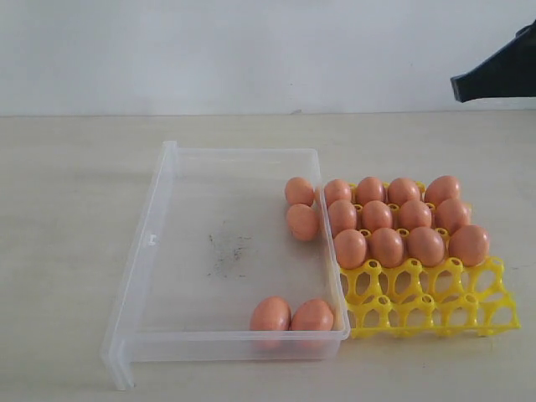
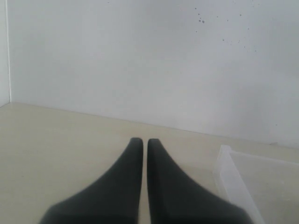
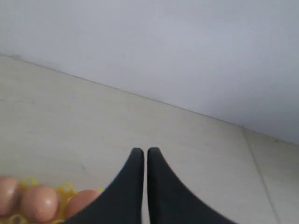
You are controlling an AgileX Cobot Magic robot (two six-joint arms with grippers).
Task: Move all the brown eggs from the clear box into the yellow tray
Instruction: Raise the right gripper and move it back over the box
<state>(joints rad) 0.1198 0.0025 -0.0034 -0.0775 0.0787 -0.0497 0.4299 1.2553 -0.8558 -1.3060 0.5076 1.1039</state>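
Note:
The clear box (image 1: 159, 251) lies left of centre with several brown eggs in it: two against its right wall (image 1: 300, 192) and two at its front wall (image 1: 270, 315). Touching its right side, the yellow tray (image 1: 435, 306) holds several brown eggs (image 1: 387, 246) in its three back rows. My right gripper (image 1: 459, 87) hangs shut, high at the far right, well above and behind the tray; its wrist view shows the shut gripper (image 3: 142, 150) holding nothing, with eggs (image 3: 39, 201) and the tray's rim (image 3: 66, 188) below. My left gripper (image 2: 141, 140) is shut on nothing, high over the table, away from the box (image 2: 229, 172).
A pale wooden tabletop (image 1: 75, 184) runs back to a plain white wall (image 1: 251, 50). The box floor carries dark smudges (image 1: 226, 251). The left arm does not show in the exterior view.

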